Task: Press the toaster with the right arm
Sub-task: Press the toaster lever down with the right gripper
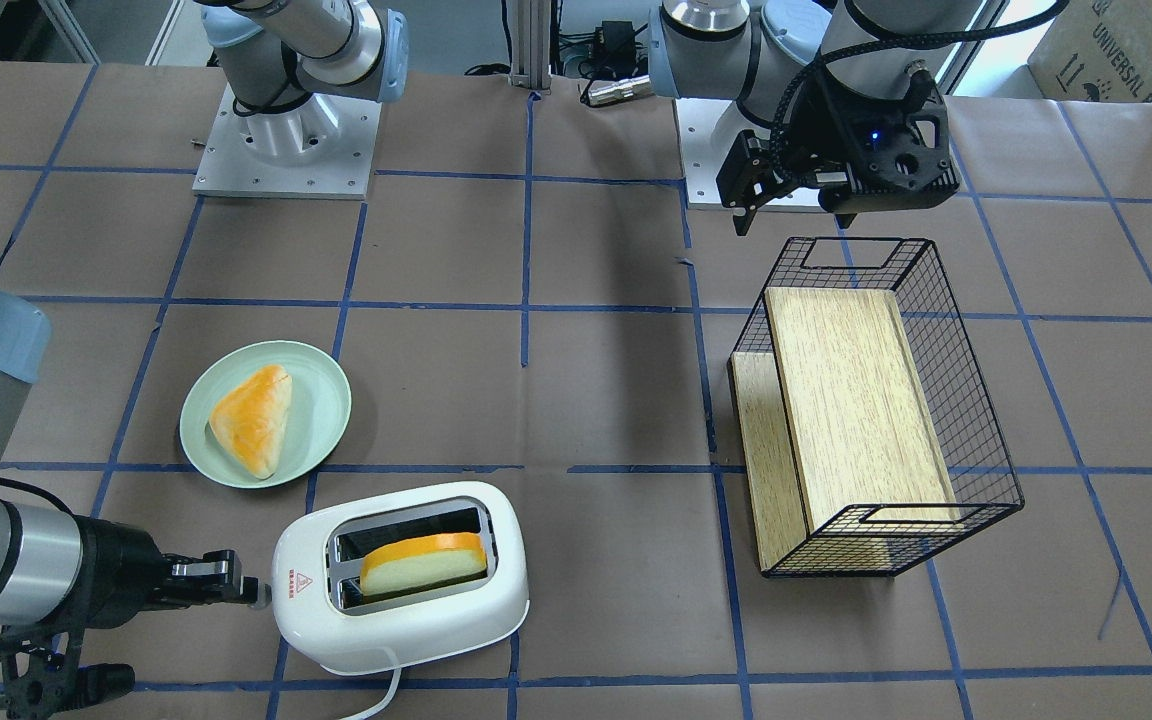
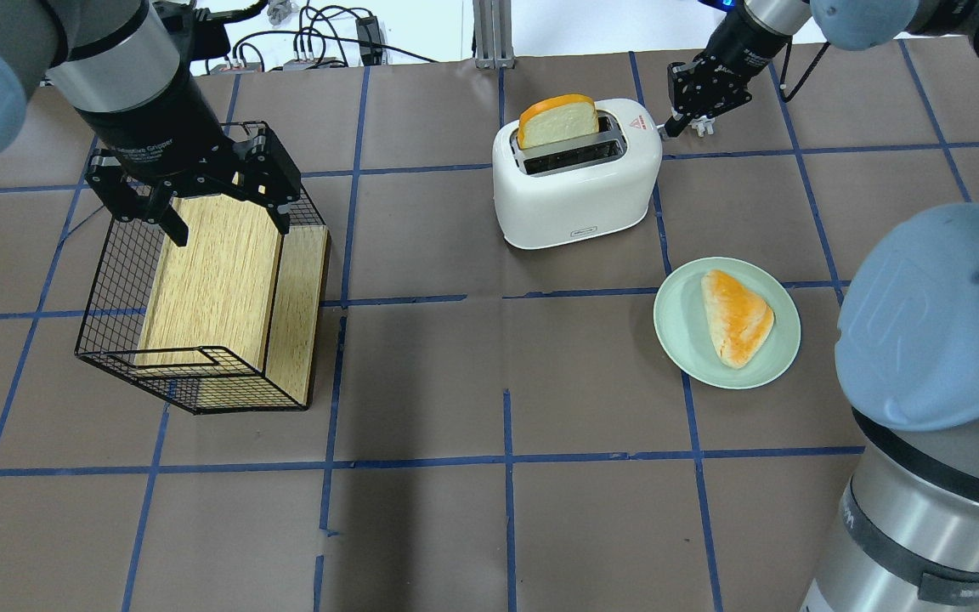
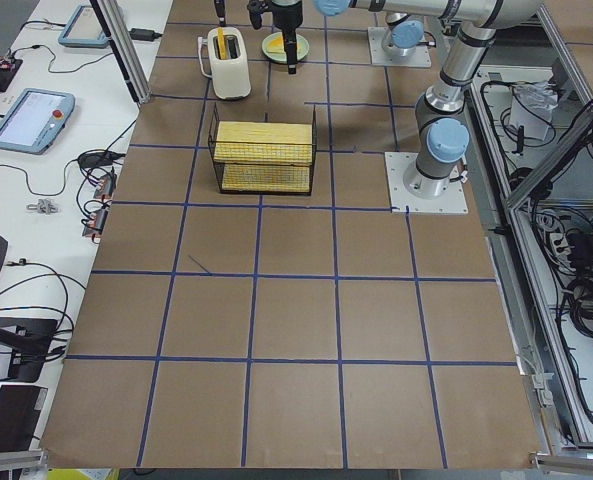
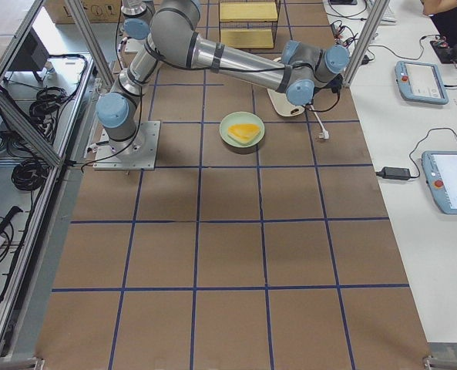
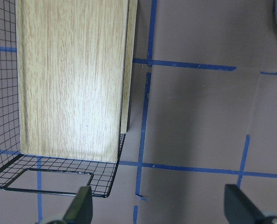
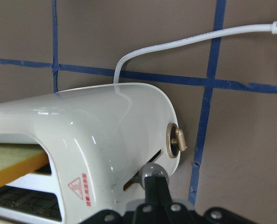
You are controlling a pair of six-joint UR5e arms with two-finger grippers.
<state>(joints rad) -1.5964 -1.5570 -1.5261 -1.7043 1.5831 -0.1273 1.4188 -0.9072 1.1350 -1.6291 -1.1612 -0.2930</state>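
The white toaster [image 1: 396, 630] stands near the table's operator-side edge, with a yellow-crusted bread slice [image 1: 423, 562] sticking up from one slot. It also shows in the overhead view [image 2: 574, 191] and the right wrist view [image 6: 96, 126]. My right gripper [image 1: 254, 592] is shut, its tips at the toaster's end face beside the red warning mark. In the right wrist view the tips [image 6: 154, 179] touch the grey lever knob [image 6: 152, 169] in its slot, with a small side knob [image 6: 175, 142] just beside. My left gripper [image 2: 200, 200] is open and empty above the wire basket [image 2: 107, 340].
A green plate [image 1: 331, 400] with a triangular bread piece [image 1: 254, 420] sits beside the toaster. The black wire basket [image 1: 976, 430] holds two wooden boards [image 1: 851, 400]. The toaster's white cord [image 6: 185, 39] trails off toward the table edge.
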